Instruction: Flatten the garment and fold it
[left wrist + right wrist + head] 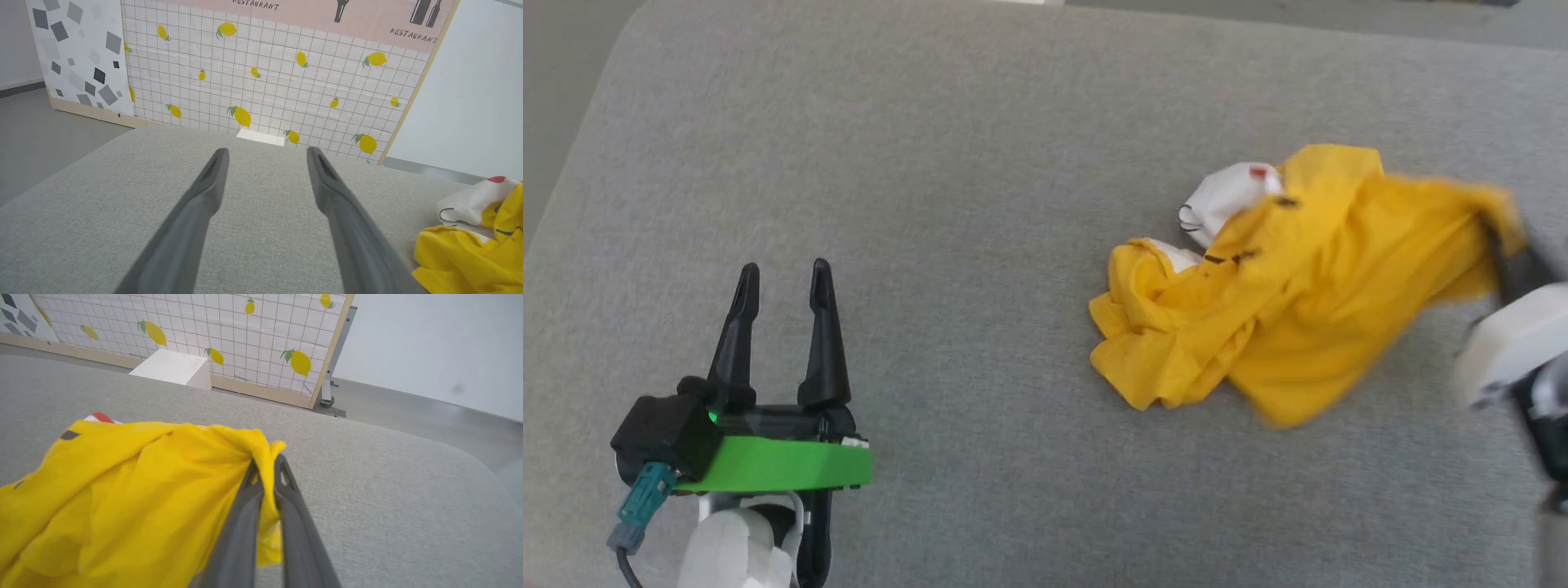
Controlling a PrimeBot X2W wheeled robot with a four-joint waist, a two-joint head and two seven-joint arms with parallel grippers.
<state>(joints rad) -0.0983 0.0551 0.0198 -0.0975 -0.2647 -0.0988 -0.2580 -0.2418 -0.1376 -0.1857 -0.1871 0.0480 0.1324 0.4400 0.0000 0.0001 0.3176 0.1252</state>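
Left gripper [785,266] is at the near left of the grey pad [980,147], fingers spread wide and holding nothing. Right gripper [266,464] is pinched tight on a fold of the shirt [1307,278], which lies crumpled on the pad's right side, well apart from the left gripper.

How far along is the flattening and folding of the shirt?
Done: nothing; the shirt lies crumpled on the grey cushion. In hand: the right gripper is shut on its edge. To do: spreading it flat and every fold; the open left gripper is apart from it.
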